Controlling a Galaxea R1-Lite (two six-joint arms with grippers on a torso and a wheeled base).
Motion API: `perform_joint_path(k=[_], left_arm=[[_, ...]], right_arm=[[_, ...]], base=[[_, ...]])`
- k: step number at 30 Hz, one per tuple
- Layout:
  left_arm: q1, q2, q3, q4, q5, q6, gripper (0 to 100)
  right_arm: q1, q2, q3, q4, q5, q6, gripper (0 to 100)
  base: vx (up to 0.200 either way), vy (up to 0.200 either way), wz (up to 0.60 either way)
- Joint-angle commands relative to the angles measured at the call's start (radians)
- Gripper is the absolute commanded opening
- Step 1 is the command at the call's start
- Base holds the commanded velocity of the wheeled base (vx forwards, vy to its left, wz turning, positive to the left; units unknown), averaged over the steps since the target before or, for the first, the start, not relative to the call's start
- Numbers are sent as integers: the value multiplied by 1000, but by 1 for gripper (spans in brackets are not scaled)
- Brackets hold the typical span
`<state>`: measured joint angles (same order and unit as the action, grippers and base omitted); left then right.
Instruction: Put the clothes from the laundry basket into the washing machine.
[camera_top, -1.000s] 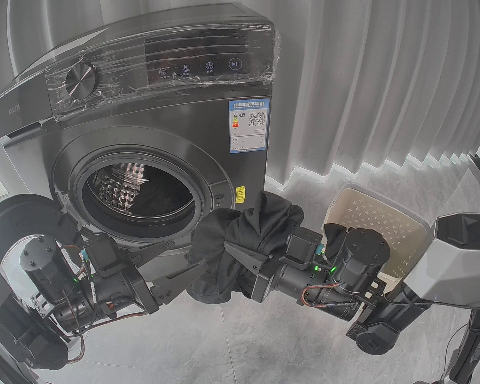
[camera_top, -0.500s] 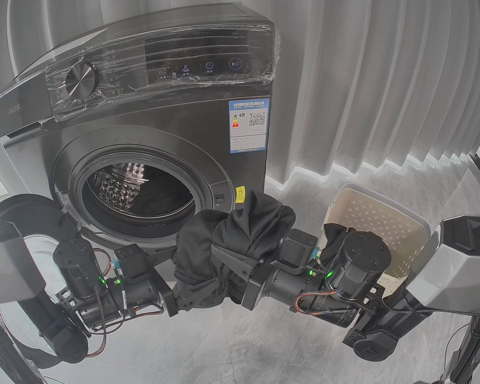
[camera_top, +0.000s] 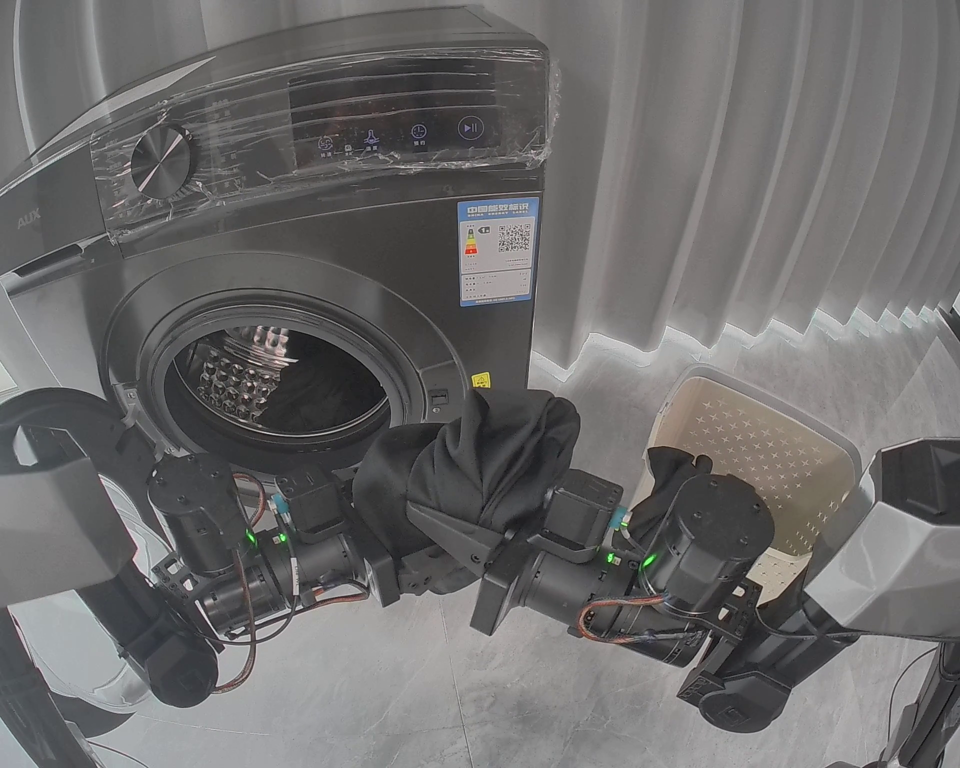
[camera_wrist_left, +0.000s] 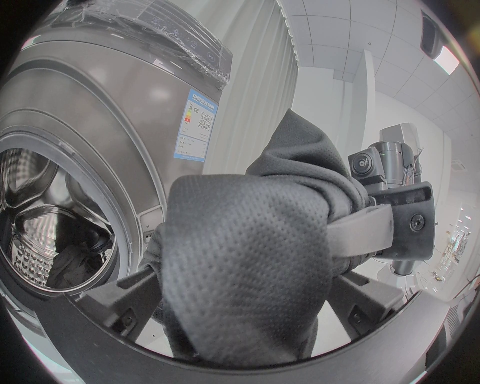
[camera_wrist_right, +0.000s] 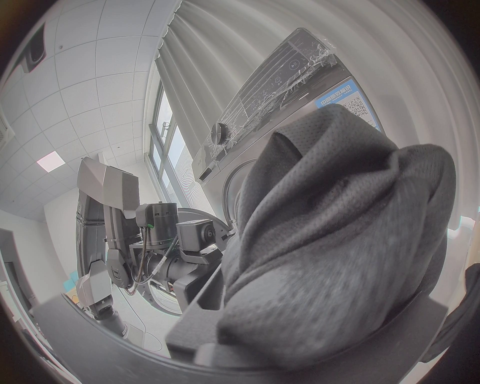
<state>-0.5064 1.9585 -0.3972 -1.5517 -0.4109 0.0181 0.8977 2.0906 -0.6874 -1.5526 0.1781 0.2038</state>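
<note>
Clamping bunched black garment (camera_top: 490, 450) in right gripper (camera_top: 445, 535), jaws tight on the cloth. Straddling same bundle from the other side with left gripper (camera_wrist_left: 247, 275), jaws spread wide. Held mid-air just in front of washing machine (camera_top: 300, 230), beside open drum (camera_top: 275, 385) with more dark cloth inside. Well clear of laundry basket (camera_top: 760, 440) on floor at right.
</note>
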Motion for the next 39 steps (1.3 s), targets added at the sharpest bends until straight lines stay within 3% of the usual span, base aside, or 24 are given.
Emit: perform_joint_path(k=[1,7,8,26,27,32,39], left_arm=[[0,-6,-11,-2,-14,0,100],[3,-27,-8,-2,-25,0,100],[3,-27,-9,-2,-25,0,0],[6,-52,-3,-2,-23,-10,0],[9,-53,-3,-2,-22,-10,0],[35,-59,14,-2,-13,-10,0],[71,-104,77,-2,-11,-10,0]], right_arm=[[0,9,-1,2,1,0,0],[-9,14,-1,2,0,0,0],[-9,14,-1,2,0,0,0],[-2,12,6,2,0,23,0],[0,11,2,2,-2,25,100],[-11,-15,34,2,-32,23,100],[-28,-175,345,3,-34,11,100]], base=[[0,0,0],[0,0,0],[0,0,0],[0,0,0],[0,0,0],[0,0,0],[0,0,0]])
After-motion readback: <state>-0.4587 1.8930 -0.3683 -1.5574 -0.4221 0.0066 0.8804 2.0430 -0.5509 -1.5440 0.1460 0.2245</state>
